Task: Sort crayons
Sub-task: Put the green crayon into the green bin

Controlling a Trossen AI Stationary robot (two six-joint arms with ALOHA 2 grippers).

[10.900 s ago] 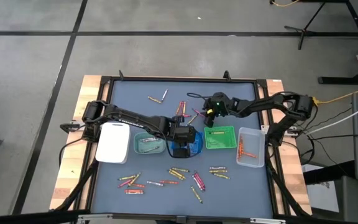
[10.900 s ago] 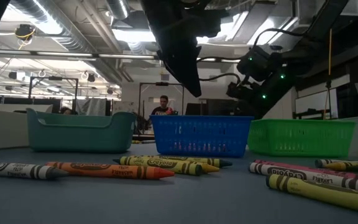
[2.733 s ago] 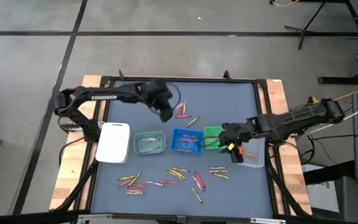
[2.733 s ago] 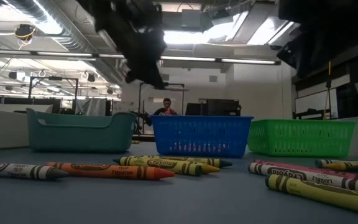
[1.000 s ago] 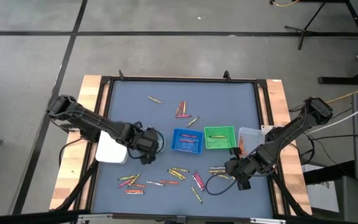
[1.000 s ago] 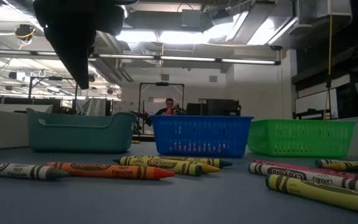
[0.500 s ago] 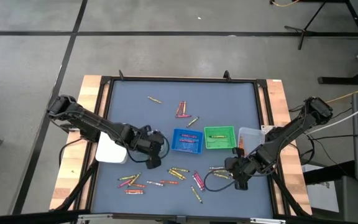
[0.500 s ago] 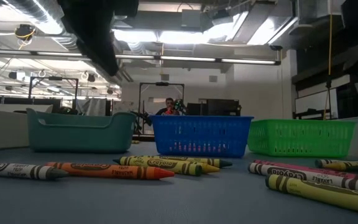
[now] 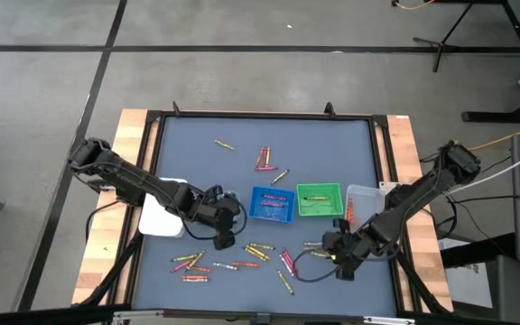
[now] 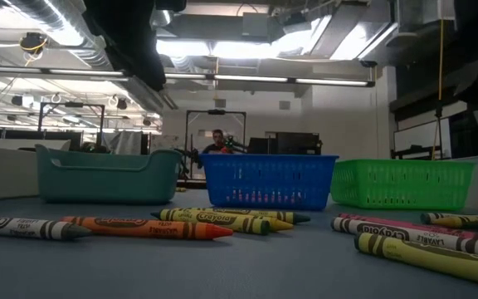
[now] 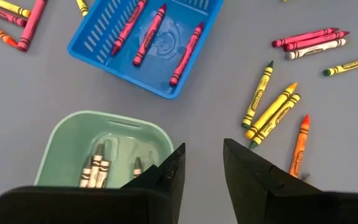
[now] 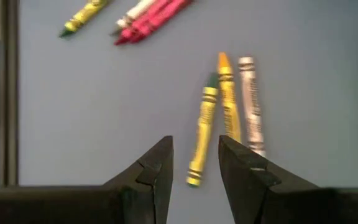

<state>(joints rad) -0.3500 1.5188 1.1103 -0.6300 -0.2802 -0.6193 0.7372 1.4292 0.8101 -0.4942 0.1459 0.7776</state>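
Crayons lie scattered on the blue-grey mat: a near group (image 9: 260, 249), a group at the near left (image 9: 190, 264) and a few farther back (image 9: 263, 160). My left gripper (image 9: 225, 238) is open and empty, just near of the teal tray (image 11: 104, 146), which holds grey crayons (image 11: 98, 168). In its wrist view (image 11: 202, 158) yellow crayons (image 11: 269, 107) lie ahead. My right gripper (image 9: 337, 263) is open, low over the near right. In its wrist view (image 12: 194, 155) its fingers stand either side of a yellow crayon's (image 12: 202, 138) end, beside an orange-yellow crayon (image 12: 229, 102) and a white one (image 12: 251, 102).
A row of trays stands mid-table: white (image 9: 161, 217), blue (image 9: 272, 204) with red crayons (image 11: 148, 34), green (image 9: 319, 199) and clear (image 9: 365, 206). The low view shows crayons lying in front (image 10: 148, 227) and a person (image 10: 217, 141) beyond the table.
My left gripper has gone from over the teal tray toward the table's near edge and a little left, still open. My right gripper has moved toward the table's near edge over the near crayons. No crayon has moved.
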